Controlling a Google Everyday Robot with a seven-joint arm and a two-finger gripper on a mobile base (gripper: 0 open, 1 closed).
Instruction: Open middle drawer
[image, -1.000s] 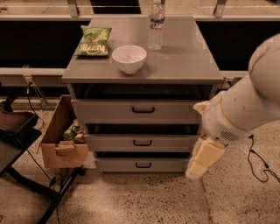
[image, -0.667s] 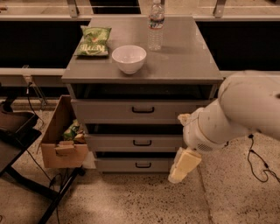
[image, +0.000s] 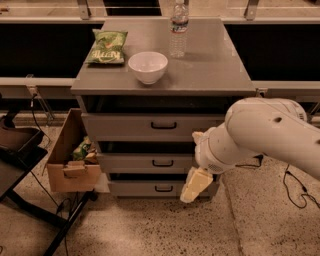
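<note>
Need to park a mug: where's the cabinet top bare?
Bare right of the water bottle and bowl, to the edge of the cabinet top. Crowded left, around the chip bag. Claw hangs low, before the bottom drawer.

— Any writing that can be read?
— None. The green bag (image: 106, 47) on the cabinet (image: 215, 60) bears pale lettering I cannot make out; the bottle (image: 178, 27) label likewise.
— And the gripper (image: 195, 184)?
— Low before the cabinet's right front.
</note>
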